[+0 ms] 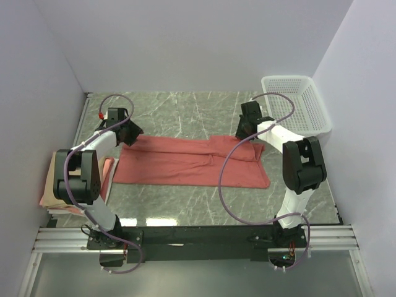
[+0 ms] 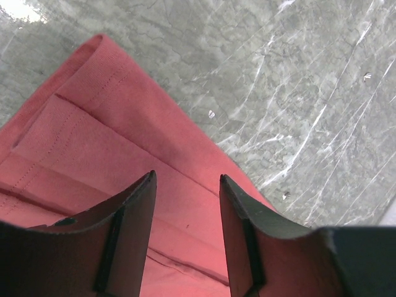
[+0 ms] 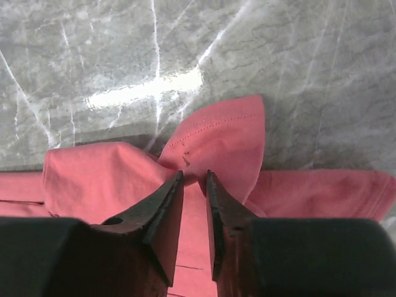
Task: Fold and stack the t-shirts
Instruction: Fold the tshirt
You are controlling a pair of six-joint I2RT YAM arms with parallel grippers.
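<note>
A salmon-red t-shirt (image 1: 185,162), folded into a long band, lies flat across the middle of the marble table. My left gripper (image 1: 131,137) is at its far left corner. In the left wrist view this gripper (image 2: 185,176) stands open, its fingers apart just above the flat cloth (image 2: 93,124), with nothing between them. My right gripper (image 1: 242,135) is at the far right corner. In the right wrist view it (image 3: 194,174) is shut on a bunched pinch of the shirt (image 3: 93,179), and a flap of hem (image 3: 226,139) sticks up beyond the tips.
A stack of folded pink and beige shirts (image 1: 48,185) lies at the left edge, partly under the left arm. A white mesh basket (image 1: 297,102) stands at the back right. Bare marble (image 1: 185,111) lies behind the shirt, with walls close on three sides.
</note>
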